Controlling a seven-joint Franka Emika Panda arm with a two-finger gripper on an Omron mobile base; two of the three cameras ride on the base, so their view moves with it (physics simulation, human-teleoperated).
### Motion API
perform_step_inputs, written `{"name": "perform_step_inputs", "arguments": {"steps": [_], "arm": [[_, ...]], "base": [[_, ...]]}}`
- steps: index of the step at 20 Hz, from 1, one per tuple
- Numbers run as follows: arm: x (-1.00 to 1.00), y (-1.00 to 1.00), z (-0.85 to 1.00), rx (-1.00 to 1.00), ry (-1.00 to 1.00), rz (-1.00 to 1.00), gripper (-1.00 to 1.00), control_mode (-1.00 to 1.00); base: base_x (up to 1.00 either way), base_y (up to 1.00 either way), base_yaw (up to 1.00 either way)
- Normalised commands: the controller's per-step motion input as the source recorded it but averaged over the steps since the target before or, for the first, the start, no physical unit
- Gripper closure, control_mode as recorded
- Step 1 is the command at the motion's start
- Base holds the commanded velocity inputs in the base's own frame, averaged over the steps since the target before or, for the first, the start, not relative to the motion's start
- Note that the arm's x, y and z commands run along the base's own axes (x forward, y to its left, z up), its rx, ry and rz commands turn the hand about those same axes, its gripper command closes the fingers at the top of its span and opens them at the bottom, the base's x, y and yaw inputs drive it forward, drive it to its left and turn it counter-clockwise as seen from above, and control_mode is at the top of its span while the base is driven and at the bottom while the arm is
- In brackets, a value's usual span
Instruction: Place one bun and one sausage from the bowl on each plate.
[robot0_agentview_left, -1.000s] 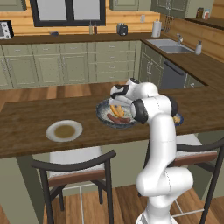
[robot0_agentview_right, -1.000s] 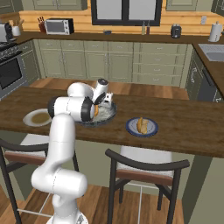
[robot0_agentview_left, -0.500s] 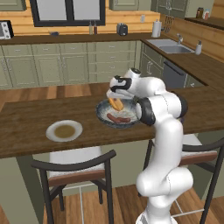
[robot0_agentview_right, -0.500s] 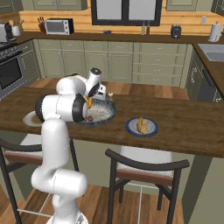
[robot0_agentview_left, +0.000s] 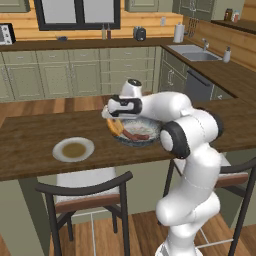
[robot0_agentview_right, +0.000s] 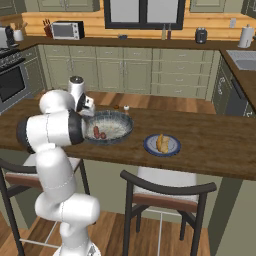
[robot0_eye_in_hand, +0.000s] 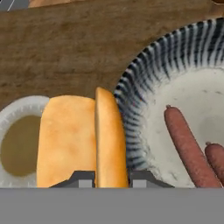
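My gripper (robot0_eye_in_hand: 111, 179) is shut on a golden bun (robot0_eye_in_hand: 78, 140), which hangs over the bowl's left rim. In the left base view the gripper (robot0_agentview_left: 113, 114) holds the bun (robot0_agentview_left: 115, 126) just above the counter. The dark blue-grey bowl (robot0_agentview_left: 146, 127) (robot0_agentview_right: 116, 125) (robot0_eye_in_hand: 175, 57) still holds two sausages (robot0_agentview_left: 137, 135) (robot0_agentview_right: 98, 132) (robot0_eye_in_hand: 186, 144). A white plate with a tan centre (robot0_agentview_left: 60, 150) (robot0_eye_in_hand: 13, 114) lies bare to the left of the bowl, partly under the bun in the hand view. Another plate (robot0_agentview_right: 173, 148), blue-rimmed, lies right of the bowl and carries a bun (robot0_agentview_right: 161, 143).
The wooden counter (robot0_agentview_left: 30, 135) runs across both base views. Two dark chairs (robot0_agentview_left: 85, 192) (robot0_agentview_right: 165, 190) stand along its near side. Small shakers (robot0_agentview_right: 126, 107) stand behind the bowl. Cabinets, a sink and a microwave line the far walls.
The arm has swung from over the bowl's middle to its left rim, carrying the bun up and out towards the white plate.
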Motion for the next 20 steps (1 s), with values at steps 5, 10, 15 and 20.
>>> {"name": "perform_step_inputs", "arguments": {"steps": [5,10,15,20], "arm": [[-0.31,0.96,0.00,-0.02,0.15,0.00,1.00,-1.00],[0.22,0.74,-0.01,-0.03,0.15,-0.03,1.00,-1.00],[0.05,0.44,-0.23,-0.01,0.22,0.00,1.00,-1.00],[0.05,0.22,-0.46,-0.01,0.13,0.00,1.00,-1.00]], "base": [[0.00,0.00,0.00],[0.00,0.00,0.00],[0.00,0.00,0.00],[0.00,0.00,0.00]]}}
